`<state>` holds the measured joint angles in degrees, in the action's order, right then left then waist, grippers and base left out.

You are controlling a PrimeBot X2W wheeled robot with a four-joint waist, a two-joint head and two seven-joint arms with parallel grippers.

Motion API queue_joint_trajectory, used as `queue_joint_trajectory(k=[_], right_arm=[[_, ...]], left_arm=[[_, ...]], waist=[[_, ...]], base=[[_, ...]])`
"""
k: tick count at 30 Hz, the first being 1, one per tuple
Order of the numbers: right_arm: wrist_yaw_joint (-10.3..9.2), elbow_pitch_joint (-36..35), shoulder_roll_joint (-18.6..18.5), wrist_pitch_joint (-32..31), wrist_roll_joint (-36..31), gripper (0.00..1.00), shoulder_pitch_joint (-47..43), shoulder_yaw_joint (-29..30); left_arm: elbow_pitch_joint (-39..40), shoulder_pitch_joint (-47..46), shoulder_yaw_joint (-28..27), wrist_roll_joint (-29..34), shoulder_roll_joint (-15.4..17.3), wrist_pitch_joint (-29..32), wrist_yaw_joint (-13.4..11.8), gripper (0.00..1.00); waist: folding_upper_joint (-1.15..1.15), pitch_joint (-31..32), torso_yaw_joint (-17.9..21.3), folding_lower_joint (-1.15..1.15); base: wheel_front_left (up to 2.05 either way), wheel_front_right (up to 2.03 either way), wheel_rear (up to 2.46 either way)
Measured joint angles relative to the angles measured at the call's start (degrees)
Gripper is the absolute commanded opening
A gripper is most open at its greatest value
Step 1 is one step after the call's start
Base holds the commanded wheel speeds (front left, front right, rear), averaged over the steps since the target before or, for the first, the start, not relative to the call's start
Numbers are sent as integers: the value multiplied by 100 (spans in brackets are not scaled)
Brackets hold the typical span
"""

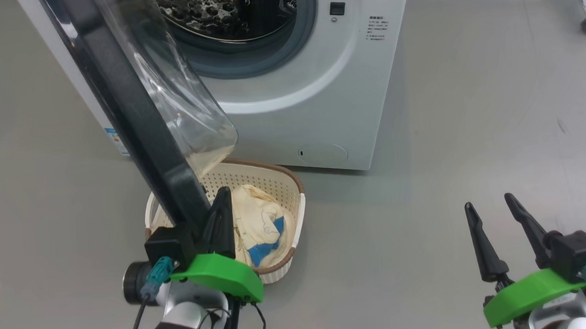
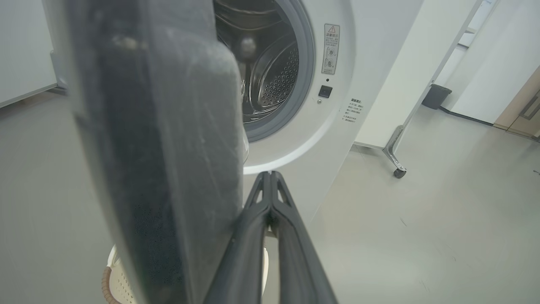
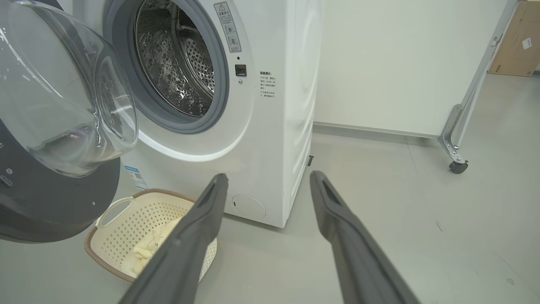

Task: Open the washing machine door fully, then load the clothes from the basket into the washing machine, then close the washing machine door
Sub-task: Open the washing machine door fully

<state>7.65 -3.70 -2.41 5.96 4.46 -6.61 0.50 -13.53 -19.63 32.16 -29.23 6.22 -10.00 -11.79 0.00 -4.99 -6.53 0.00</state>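
Now the left gripper [image 1: 223,194], fingers pinched together on nothing, is sitting beside the washing machine door [image 1: 135,122]; the right gripper [image 1: 488,202] is hovering open and empty, near right.

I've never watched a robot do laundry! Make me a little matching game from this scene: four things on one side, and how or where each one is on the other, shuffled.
Things
1. washing machine door
2. clothes
3. left gripper
4. right gripper

States
A. fingers apart, holding nothing
B. lying in the basket
C. swung open
D. fingers closed together, beside the door's edge

Pairs: 1-C, 2-B, 3-D, 4-A
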Motion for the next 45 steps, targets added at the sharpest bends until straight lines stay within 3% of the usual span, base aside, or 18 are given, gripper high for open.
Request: queue_joint_trajectory(k=[4, 20, 45], right_arm=[[0, -4, 0, -3, -1, 100, -1, 38], [0, -68, 0, -102, -105, 100, 1, 32], [0, -212, 0, -296, -153, 100, 15, 108]], left_arm=[[220, 186, -45, 41, 110, 1, -182, 0], [795, 857, -759, 142, 627, -119, -250, 0], [1053, 1317, -2097, 71, 1192, -419, -252, 0]], waist=[[0, -13, -132, 0], [0, -114, -668, 0], [0, -157, -782, 0]], base=[[0, 0, 0], [0, 0, 0], [0, 0, 0]])
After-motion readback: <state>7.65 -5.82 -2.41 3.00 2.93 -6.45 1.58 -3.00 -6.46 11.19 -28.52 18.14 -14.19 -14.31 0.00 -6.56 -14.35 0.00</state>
